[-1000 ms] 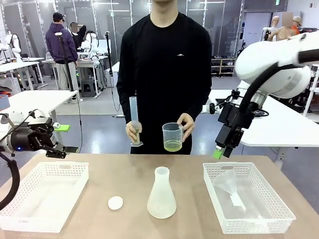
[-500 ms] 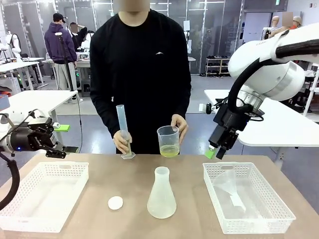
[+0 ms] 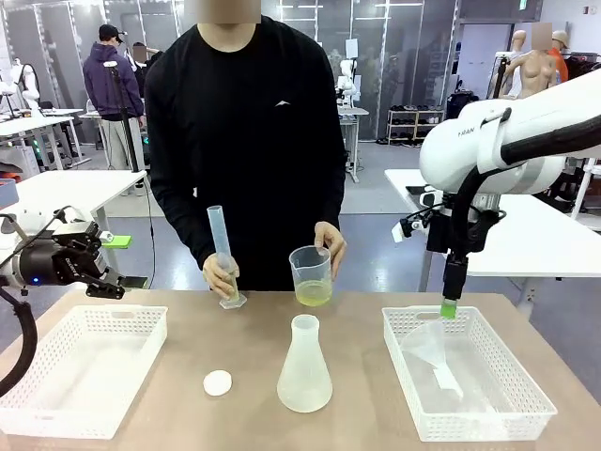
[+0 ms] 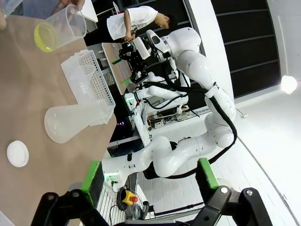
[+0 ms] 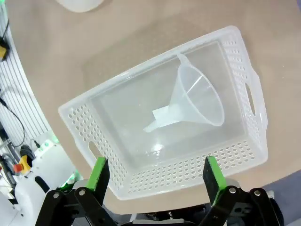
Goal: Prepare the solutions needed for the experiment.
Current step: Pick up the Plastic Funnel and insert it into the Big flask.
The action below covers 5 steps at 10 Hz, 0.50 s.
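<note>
- Solution (image 3: 314, 295): a shallow yellow layer in a clear beaker (image 3: 311, 268). The person's hand (image 3: 331, 241) holds the beaker at the counter's (image 3: 188, 324) far edge. The other hand (image 3: 220, 278) steadies a tilted cylinder (image 3: 221, 249) beside it.
- Flask (image 3: 304, 368): upright mid-counter, with no liquid that I can make out. A white cap (image 3: 217, 382) lies near it.
- Right jaws: wide, holding nothing, pointing down over the far end of the right basket (image 3: 488, 376).
- Funnel (image 5: 196, 100): on its side in that basket, straight ahead of the right jaws. Its long axis slants across their gap, stem toward one pad and mouth toward the other — roughly along the closing line. A wrist turn looks necessary before any grip across it.
- Left jaws: wide, empty, off the counter's left end beyond the left basket (image 3: 75, 376) — well apart from funnel and solution.
- Judgement: the right jaws are the nearer to the funnel. The solution lies to their left, in the person's keeping.
</note>
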Each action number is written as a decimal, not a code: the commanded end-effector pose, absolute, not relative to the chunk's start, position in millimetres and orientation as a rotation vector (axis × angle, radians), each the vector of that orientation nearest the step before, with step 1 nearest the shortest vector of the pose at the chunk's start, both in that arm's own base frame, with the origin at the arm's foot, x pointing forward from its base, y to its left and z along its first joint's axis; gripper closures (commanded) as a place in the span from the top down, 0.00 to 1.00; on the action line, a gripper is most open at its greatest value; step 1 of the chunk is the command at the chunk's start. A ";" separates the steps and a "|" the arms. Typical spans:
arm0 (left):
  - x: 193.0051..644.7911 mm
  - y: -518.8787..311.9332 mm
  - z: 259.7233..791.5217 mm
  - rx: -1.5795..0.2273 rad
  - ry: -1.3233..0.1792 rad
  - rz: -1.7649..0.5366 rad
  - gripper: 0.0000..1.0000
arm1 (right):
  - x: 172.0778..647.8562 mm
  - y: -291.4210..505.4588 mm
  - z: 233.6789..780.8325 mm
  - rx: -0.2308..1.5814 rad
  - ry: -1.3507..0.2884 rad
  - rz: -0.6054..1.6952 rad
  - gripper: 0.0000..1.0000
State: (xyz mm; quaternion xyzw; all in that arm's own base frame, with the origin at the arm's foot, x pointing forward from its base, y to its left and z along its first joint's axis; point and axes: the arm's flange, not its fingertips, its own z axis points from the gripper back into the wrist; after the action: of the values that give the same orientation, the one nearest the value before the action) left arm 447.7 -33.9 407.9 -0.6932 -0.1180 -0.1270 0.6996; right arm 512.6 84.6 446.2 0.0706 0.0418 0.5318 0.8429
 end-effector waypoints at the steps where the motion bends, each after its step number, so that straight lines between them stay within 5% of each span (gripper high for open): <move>1: 446.8 -34.8 409.3 -1.549 -0.279 -0.290 1.00 | 510.9 85.3 449.5 0.150 0.102 1.145 1.00; 4: 446.8 -34.8 409.3 -1.549 -0.279 -0.290 1.00 | 512.4 85.9 446.7 0.149 0.092 1.126 1.00; 5: 446.8 -34.8 409.3 -1.549 -0.279 -0.290 1.00 | 526.0 86.1 439.2 -0.006 -0.075 1.484 1.00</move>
State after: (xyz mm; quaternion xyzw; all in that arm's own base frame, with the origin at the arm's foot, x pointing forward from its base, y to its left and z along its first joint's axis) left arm 447.7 -33.9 407.9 -0.6931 -0.1181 -0.1269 0.6996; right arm 518.1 89.5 448.9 0.0420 0.0254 0.5839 0.8104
